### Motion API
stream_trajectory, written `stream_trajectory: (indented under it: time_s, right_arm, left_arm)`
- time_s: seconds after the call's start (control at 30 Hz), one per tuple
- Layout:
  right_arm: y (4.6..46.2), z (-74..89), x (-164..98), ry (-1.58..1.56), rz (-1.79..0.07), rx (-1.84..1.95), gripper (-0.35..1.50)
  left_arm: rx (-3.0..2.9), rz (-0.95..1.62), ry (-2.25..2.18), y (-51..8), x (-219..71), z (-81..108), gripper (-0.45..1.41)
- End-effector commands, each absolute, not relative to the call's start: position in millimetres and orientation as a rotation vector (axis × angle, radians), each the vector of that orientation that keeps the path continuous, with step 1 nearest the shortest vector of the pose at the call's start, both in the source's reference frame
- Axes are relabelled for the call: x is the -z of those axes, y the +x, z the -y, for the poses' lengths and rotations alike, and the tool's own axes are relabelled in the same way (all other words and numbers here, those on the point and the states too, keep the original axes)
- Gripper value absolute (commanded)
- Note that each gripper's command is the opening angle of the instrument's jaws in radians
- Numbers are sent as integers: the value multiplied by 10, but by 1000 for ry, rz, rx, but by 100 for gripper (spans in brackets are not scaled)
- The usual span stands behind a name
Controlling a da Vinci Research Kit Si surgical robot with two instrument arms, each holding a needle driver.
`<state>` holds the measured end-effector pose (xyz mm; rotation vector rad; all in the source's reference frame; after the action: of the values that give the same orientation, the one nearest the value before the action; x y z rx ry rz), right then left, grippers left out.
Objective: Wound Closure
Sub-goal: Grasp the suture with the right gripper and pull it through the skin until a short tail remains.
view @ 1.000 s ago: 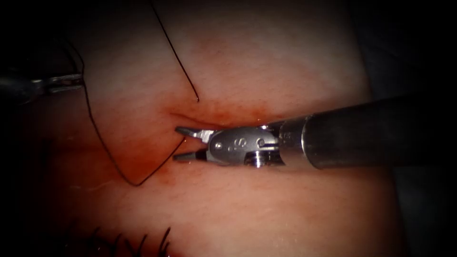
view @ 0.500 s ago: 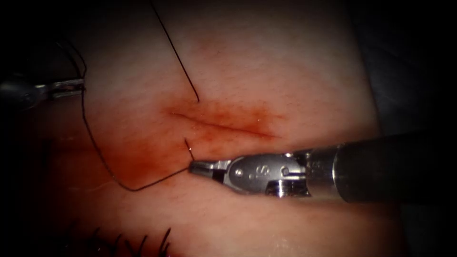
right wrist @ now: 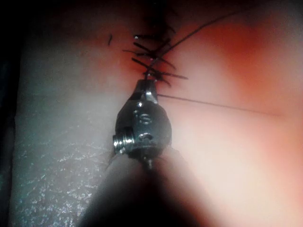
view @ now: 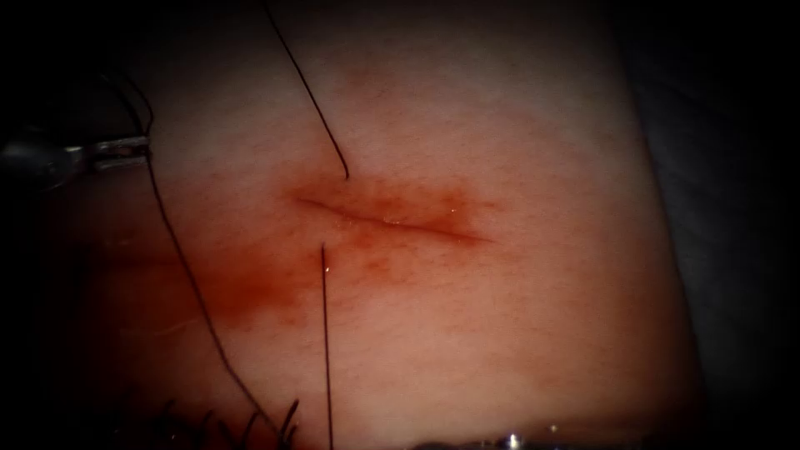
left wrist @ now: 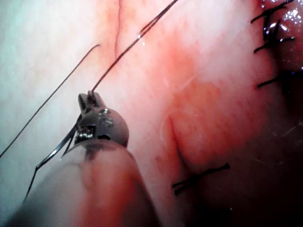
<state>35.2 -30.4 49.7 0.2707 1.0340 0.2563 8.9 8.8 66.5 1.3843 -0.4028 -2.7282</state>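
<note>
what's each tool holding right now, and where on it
Left tool fingers are shut on the thread, on the strand left of the cut. Right tool is shut on the thread too, on the strand pulled straight. No needle visible.

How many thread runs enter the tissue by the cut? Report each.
2. One thread run enters above the cut, one below it. Left gripper and right gripper each hold thread.

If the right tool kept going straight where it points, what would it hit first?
Probably the cut ends of thread bristling just ahead of the right tool, whose jaws are shut on the thread. Depth is unclear: it might pass above them.
</note>
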Motion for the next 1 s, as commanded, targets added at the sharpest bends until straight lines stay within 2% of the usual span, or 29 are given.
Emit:
stream_trajectory:
  time_s: [0.03, 0.07, 0.1, 0.13, 0.37, 0.77, 1.0]
  right_arm:
    - [363, 310, -495, 273, -1069, -262, -35]
    - [366, 304, -495, 255, -1107, -280, 52]
    - [366, 304, -495, 255, -1107, -280, 52]
    - [366, 288, -499, 210, -1147, -264, 120]
    - [345, 222, -531, 139, -1196, -255, 140]
    - [319, 150, -609, 125, -1205, -233, 141]
    - [301, 171, -585, 143, -1227, -197, 141]
  left_arm:
    - [2727, 401, 1382, 83, -671, -89, -45]
    - [2724, 398, 1382, 82, -672, -89, -45]
    - [2724, 398, 1382, 82, -672, -89, -45]
    - [2723, 393, 1378, 82, -673, -88, -45]
    - [2722, 393, 1378, 82, -675, -89, -45]
    - [2722, 383, 1375, 94, -674, -93, -45]
    - [2770, 426, 1362, 137, -670, -113, -45]
